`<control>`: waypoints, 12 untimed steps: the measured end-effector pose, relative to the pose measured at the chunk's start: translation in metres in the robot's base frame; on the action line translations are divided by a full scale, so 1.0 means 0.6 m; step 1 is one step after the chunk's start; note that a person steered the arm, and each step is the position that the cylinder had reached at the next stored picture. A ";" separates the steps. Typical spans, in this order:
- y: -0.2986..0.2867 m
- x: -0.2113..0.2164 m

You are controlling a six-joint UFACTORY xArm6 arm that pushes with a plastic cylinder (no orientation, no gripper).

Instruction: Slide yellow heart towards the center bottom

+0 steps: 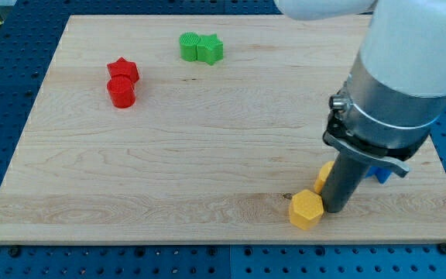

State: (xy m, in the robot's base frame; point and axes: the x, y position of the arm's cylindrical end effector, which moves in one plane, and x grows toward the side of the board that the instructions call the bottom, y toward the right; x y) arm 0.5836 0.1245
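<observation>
Progress looks partial: my tip (pixel 334 209), a bare rod with no jaws to open or hold anything, touches the yellow hexagon block (pixel 306 209), while the half-hidden yellow heart block (pixel 324 175) sits near-right, still right of bottom centre.

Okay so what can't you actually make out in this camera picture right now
- Second yellow block: mostly covered by the rod, shape unreadable, so I cannot confirm it is the heart.
- Blue block: largely hidden by the arm's clamp, shape unclear.
- Arm: cut off by the view's top edge.
</observation>
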 end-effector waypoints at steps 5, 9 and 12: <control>0.067 -0.018; 0.045 -0.020; 0.042 -0.065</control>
State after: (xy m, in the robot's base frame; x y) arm 0.5446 0.1499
